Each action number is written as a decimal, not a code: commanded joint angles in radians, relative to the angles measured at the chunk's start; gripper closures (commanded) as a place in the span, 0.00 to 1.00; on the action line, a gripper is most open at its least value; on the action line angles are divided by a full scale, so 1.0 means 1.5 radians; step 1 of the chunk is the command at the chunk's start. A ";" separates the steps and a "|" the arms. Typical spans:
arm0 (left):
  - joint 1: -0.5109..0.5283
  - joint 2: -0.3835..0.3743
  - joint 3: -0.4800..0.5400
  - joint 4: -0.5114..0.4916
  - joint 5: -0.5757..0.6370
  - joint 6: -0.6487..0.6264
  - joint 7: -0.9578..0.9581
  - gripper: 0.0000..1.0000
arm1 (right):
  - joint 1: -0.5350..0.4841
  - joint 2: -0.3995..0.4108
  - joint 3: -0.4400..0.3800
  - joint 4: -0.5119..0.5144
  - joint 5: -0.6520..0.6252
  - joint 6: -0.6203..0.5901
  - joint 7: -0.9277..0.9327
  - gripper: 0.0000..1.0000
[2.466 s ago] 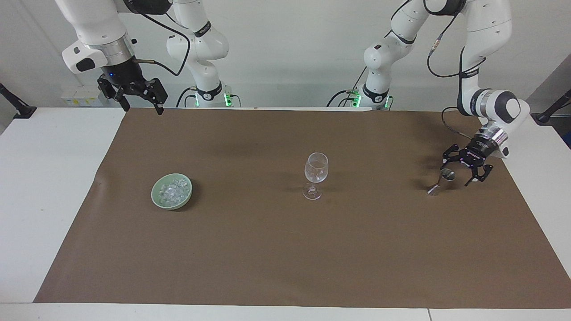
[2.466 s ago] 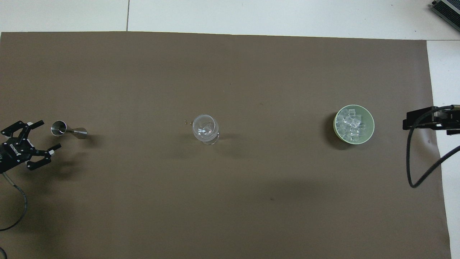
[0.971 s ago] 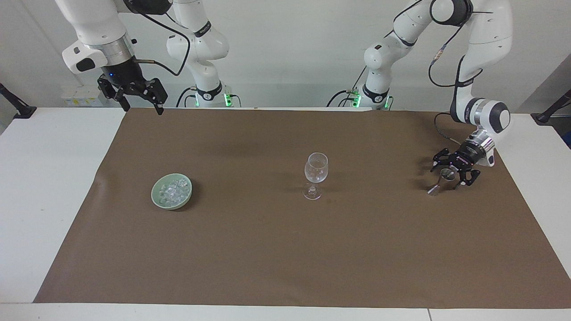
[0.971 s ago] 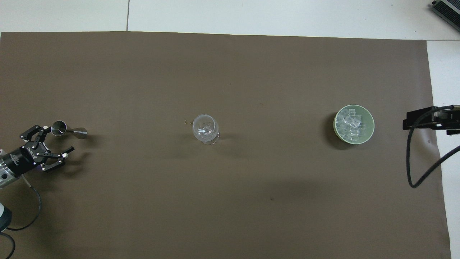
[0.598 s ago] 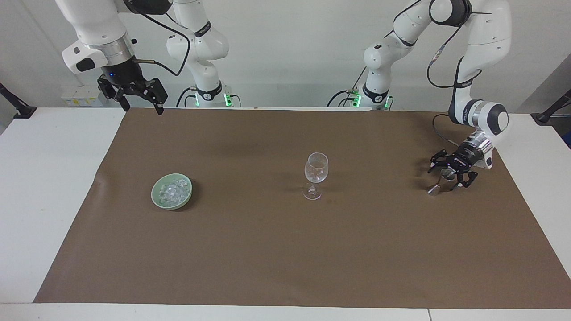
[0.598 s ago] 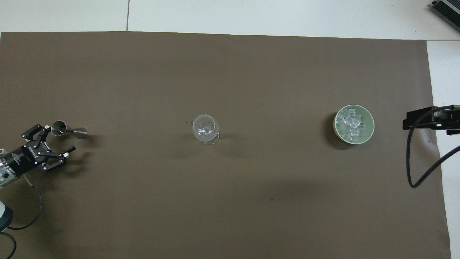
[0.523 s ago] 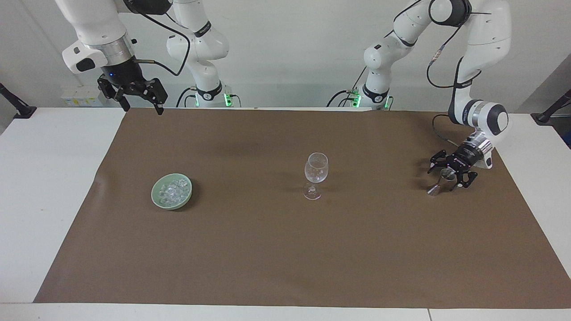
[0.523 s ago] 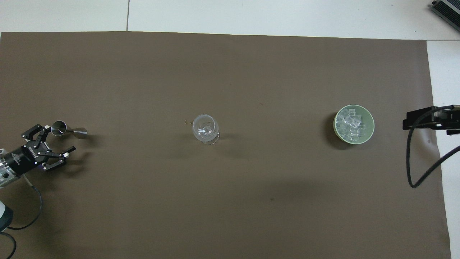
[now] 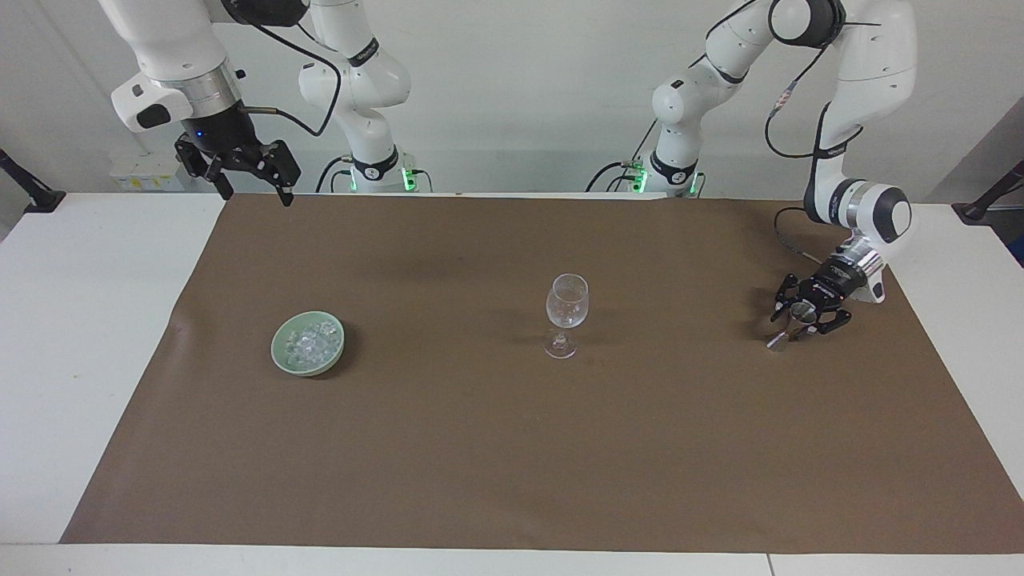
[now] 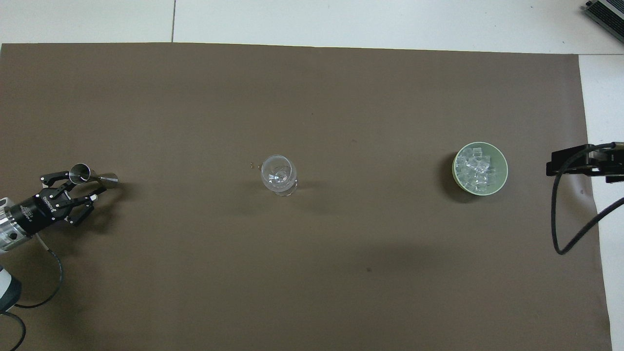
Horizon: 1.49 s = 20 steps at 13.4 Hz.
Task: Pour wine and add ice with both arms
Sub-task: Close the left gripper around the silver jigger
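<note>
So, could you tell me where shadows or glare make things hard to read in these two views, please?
Facing view: soft shadows fall beside the wine glass and the green bowl; the jigger is dim under the left claw. Overhead view: the clear glass nearly blends into the brown mat, and the ice glints.

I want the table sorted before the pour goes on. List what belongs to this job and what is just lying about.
Belongs to the job:
- metal jigger, with the left gripper closing around it
- stemmed glass, at the middle of the mat
- ice in the green bowl
- right gripper, waiting, jaws open, above the mat's side edge

Just lying about:
- brown mat
- white table
</note>
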 commanded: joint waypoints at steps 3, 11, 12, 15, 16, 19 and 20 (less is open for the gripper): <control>-0.008 0.010 0.004 0.008 -0.017 0.007 0.007 0.57 | -0.001 -0.016 0.001 -0.018 0.001 0.005 -0.009 0.00; -0.009 0.011 0.004 0.008 -0.046 0.013 0.006 0.66 | -0.001 -0.016 0.001 -0.018 0.001 0.005 -0.008 0.00; -0.009 0.012 0.004 0.008 -0.047 0.015 0.006 0.68 | -0.002 -0.016 0.001 -0.018 0.001 0.005 -0.009 0.00; -0.015 0.012 0.004 0.008 -0.047 0.017 0.006 0.71 | -0.002 -0.016 0.002 -0.018 0.001 0.005 -0.009 0.00; -0.015 0.012 0.004 0.008 -0.047 0.018 0.006 0.71 | -0.001 -0.016 0.002 -0.018 0.001 0.005 -0.009 0.00; -0.018 0.012 0.004 0.008 -0.055 0.020 0.006 0.73 | -0.001 -0.016 0.001 -0.019 0.001 0.005 -0.009 0.00; -0.019 0.012 0.004 0.008 -0.055 0.021 0.006 0.75 | -0.001 -0.016 0.001 -0.019 0.001 0.005 -0.008 0.00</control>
